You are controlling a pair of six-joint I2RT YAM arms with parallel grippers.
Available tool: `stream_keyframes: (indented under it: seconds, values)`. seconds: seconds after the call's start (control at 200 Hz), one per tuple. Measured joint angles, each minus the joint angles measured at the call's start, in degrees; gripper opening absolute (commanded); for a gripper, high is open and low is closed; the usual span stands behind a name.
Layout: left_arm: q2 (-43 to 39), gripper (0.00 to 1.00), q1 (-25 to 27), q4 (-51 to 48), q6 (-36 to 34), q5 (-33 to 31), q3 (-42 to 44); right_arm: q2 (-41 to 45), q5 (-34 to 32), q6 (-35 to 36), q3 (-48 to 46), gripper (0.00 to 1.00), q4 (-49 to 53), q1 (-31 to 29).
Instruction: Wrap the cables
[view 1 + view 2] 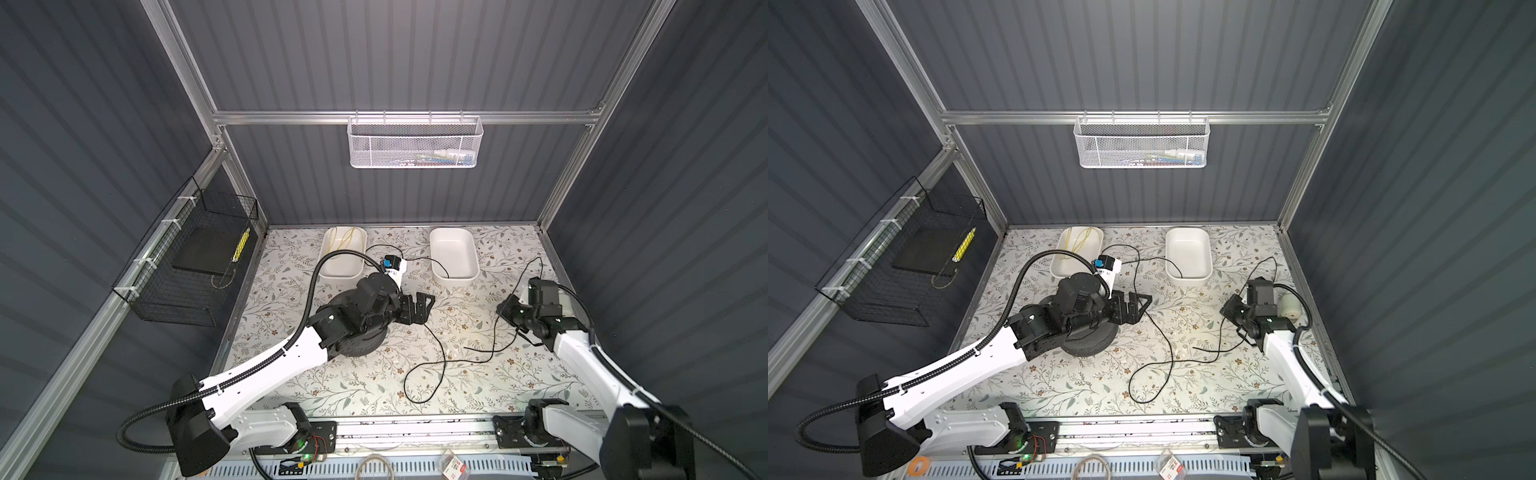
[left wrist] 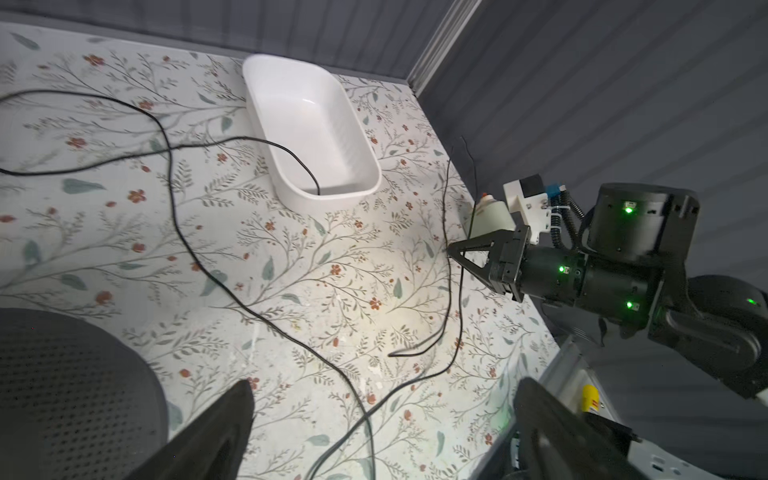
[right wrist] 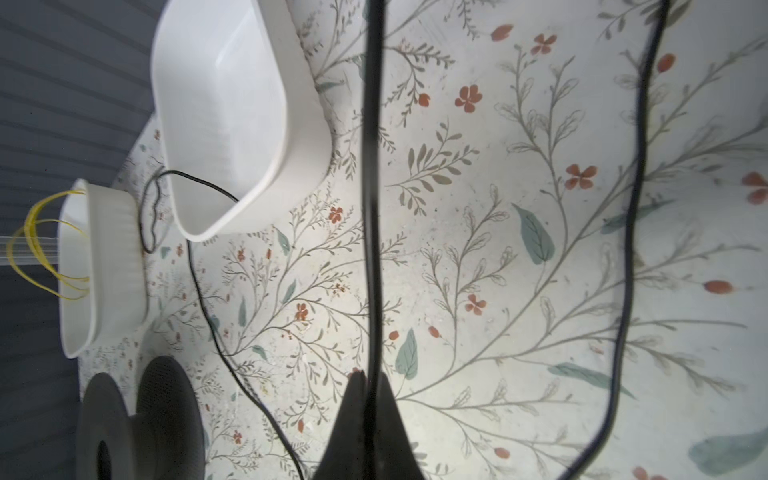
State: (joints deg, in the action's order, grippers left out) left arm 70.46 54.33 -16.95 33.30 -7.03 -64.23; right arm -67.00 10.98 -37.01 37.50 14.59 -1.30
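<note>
we found the cable lying loose over the table, in long slack runs. one end dipped into the right tray. from there the cable ran toward the left tray, curled back, passed beneath the left gripper and made a wide loop near the front middle of the table. it then swung to the right, where the right gripper was pinched on it. in the right wrist view the cord ran straight out from between the closed tips. close to that grip a stretch of cable stood up in an arc toward the back right. the other end lay free on the table between the two grippers. the left gripper hung just beside the spool with its fingers wide apart and nothing held. in the left wrist view the cable lay on the table below that gap. the spool lay flat under the left arm, partly hidden by it. a yellow cord sat coiled in the left tray, well apart from the cable's loop.
</note>
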Motion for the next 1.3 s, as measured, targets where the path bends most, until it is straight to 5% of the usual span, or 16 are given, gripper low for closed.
stream_keyframes:
  seconds: [0.025, 0.08, 0.17, 0.235, 0.39, 0.58, 0.915, 1.301]
  values:
    - [0.55, 0.92, -0.04, -0.83, -0.76, -0.83, -1.11, -1.97, 0.31, 0.26, 1.07, 0.35, -0.04, 0.02]
    - [2.69, 0.83, -0.83, -3.19, -3.02, -2.40, -4.66, -6.12, 0.66, 1.86, 4.11, 0.39, 0.22, 0.02]
    - [9.66, 0.51, -4.07, -7.65, -8.24, -2.75, -12.92, -9.60, 1.27, 3.93, 8.35, 0.47, 0.46, -0.20]
    - [15.47, 0.37, -7.56, -9.84, -12.07, -3.61, -18.23, -9.18, 1.01, 5.01, 9.84, 0.54, 0.61, -0.55]
    - [30.64, 0.54, -12.90, -15.26, -25.03, -7.85, -28.68, -5.55, 0.57, 6.60, 11.34, 0.59, 2.82, -1.95]
    - [43.06, 0.67, -12.61, -13.62, -41.55, -11.78, -30.97, -2.16, 1.95, 7.32, 11.41, 0.61, 4.55, -3.28]
    - [59.45, 0.61, -14.93, -6.54, -59.12, -12.44, -41.18, 5.18, 6.95, 6.25, 9.16, 0.61, 4.22, -5.18]
    - [67.84, 0.52, -18.45, -3.45, -67.10, -8.13, -49.81, 5.66, 10.49, 5.53, 7.50, 0.59, 2.58, -5.18]
